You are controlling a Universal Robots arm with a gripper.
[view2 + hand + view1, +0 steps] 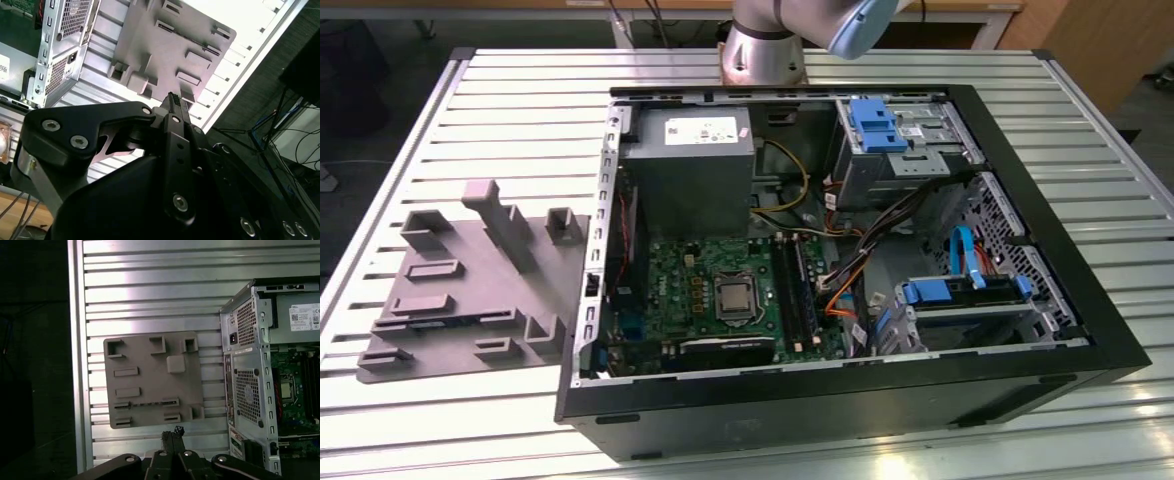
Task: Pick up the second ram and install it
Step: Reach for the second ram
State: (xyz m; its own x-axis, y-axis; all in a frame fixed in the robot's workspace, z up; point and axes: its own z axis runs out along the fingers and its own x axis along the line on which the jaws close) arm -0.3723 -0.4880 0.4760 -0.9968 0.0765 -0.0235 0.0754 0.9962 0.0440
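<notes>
The grey holder tray point(467, 290) lies on the slatted table at the exterior view's left, beside the open computer case point(854, 400). A thin dark strip, seemingly the second ram point(147, 403) on edge, runs between two of the tray's slotted blocks. My gripper point(172, 434) hangs well above the table, off the tray's edge in the first wrist view, with its fingers pressed together and nothing between them. In the second wrist view the gripper point(173, 100) points toward the tray point(165, 45). Long dark memory slots point(794, 285) sit beside the processor on the green motherboard point(680, 280).
Inside the case are a grey power supply point(687, 165), blue drive brackets point(874, 125), orange and black cables point(854, 265) and a drive cage point(961, 305). The arm's base point(761, 50) stands behind the case. The table edge point(75, 365) drops to dark floor past the tray.
</notes>
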